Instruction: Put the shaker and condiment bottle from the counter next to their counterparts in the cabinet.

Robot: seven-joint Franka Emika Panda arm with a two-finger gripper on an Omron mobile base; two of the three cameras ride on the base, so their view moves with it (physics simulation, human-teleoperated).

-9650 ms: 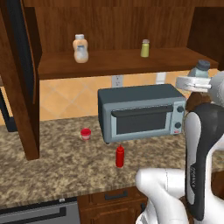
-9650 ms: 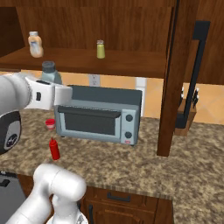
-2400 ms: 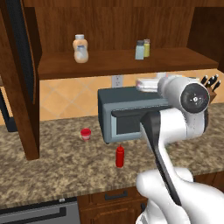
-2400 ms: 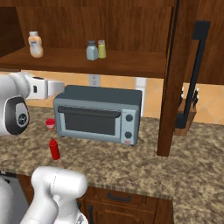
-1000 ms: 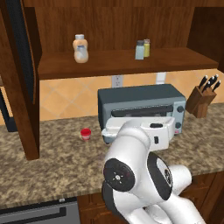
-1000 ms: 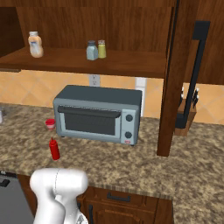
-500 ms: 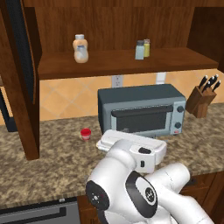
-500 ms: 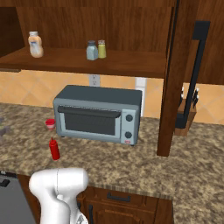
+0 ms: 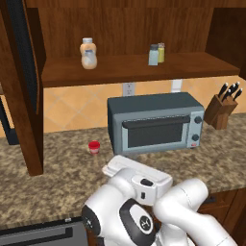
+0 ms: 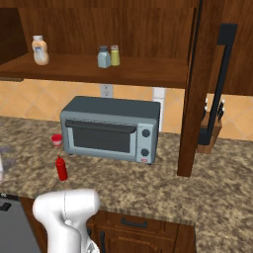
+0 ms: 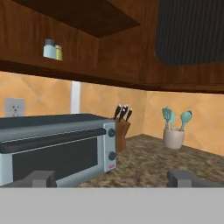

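The pale blue-grey shaker (image 9: 153, 55) (image 10: 104, 57) (image 11: 49, 48) stands on the cabinet shelf (image 9: 120, 73), touching or nearly touching the yellow-green shaker (image 9: 161, 52) (image 10: 114, 55). The peach-orange bottle (image 9: 88, 53) (image 10: 39, 49) stands further left on the same shelf. The red condiment bottle (image 10: 62, 168) stands upright on the counter (image 10: 148, 183), in front of the toaster oven's left corner. My gripper (image 11: 112, 179) is low over the counter and looks level past the oven. Its fingertips (image 11: 41, 178) stand wide apart, open, with nothing between them.
A grey toaster oven (image 9: 151, 122) (image 10: 111, 128) sits at the back of the counter with a short red cup (image 9: 94, 146) (image 10: 57, 140) to its left. A knife block (image 9: 222, 105) (image 11: 122, 127) and a utensil crock (image 11: 174, 131) stand to the right. My folded arm (image 9: 144, 211) blocks the near counter.
The arm has folded lower and further left in the left base view, uncovering the oven front. The shaker, bottles and cup have not moved. The jaws stay open.
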